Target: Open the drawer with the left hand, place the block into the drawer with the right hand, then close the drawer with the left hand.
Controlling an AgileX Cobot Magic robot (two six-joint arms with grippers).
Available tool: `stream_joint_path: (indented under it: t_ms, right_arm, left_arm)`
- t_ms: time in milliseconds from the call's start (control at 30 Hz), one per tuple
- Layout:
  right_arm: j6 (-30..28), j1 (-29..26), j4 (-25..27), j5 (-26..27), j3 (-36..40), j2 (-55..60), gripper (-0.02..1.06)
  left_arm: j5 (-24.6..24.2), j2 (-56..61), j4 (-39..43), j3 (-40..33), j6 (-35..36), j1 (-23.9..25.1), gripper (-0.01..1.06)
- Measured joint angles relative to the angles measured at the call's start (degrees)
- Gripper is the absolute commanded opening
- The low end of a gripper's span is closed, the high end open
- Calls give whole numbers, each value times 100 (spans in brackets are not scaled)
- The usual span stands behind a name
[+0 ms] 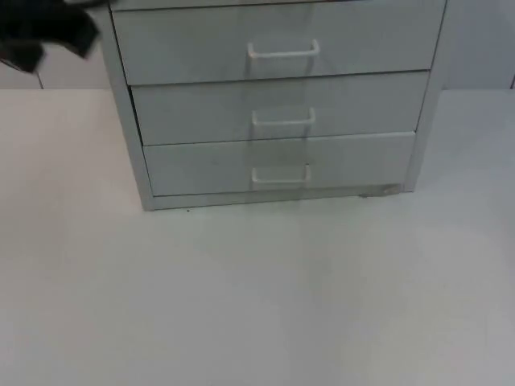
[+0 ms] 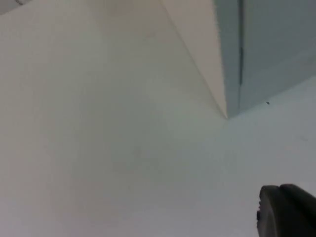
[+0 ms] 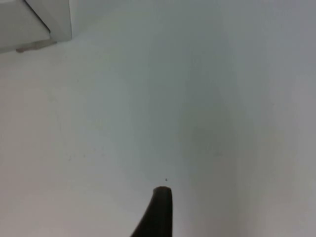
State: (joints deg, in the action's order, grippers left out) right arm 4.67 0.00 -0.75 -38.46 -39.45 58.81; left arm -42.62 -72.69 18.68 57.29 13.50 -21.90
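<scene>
Currently my left pincer (image 1: 48, 36) is hovering near the counter's (image 1: 257, 305) far left edge beside the drawer cabinet (image 1: 273, 104); its fingers are shut. All three drawers, including the bottom drawer (image 1: 278, 165), are sitting closed at the counter's far edge.

No readable text, labels, brands, numbers or signs anywhere. Checked the cabinet (image 1: 273, 104) — its three drawer fronts and white handles are plain, with no marking. The cabinet side and corner seen from the left wrist view are likewise bare, and the cabinet foot in the right wrist view carries nothing legible. The counter (image 1: 257, 297) is unmarked — a few tiny dark specks, not characters.
</scene>
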Motion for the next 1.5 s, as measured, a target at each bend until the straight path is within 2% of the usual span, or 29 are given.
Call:
stream_joint_path:
  t_ms: [400, 533, 767, 1000, 1133, 1367, 1500]
  right_arm:
    - [-231, 0, 10, 0, 0, 0, 78]
    - [-252, 0, 10, 0, 0, 0, 78]
    - [-523, 326, 10, 11, 0, 0, 78]
    - [-774, 1116, -9, 69, 0, -164, 78]
    - [-832, 1366, -21, 216, 0, -781, 78]
    - [-849, 1403, 75, 207, 0, -1905, 78]
    - [-859, 1411, 222, -120, 0, -2887, 78]
  left_arm:
    - [-74, 1708, -85, -489, -65, 1570, 0]
    - [-144, 2133, -96, -710, -65, 1946, 0]
    - [-181, 2582, -349, -765, -112, 2092, 0]
    - [-276, 3061, -1198, -765, -739, 2092, 0]
    - [-480, 3442, -1868, -765, -1320, 2099, 0]
    - [-728, 4231, -2017, -765, -1533, 2099, 0]
    - [-1017, 5045, -2081, -780, -1732, 2099, 0]
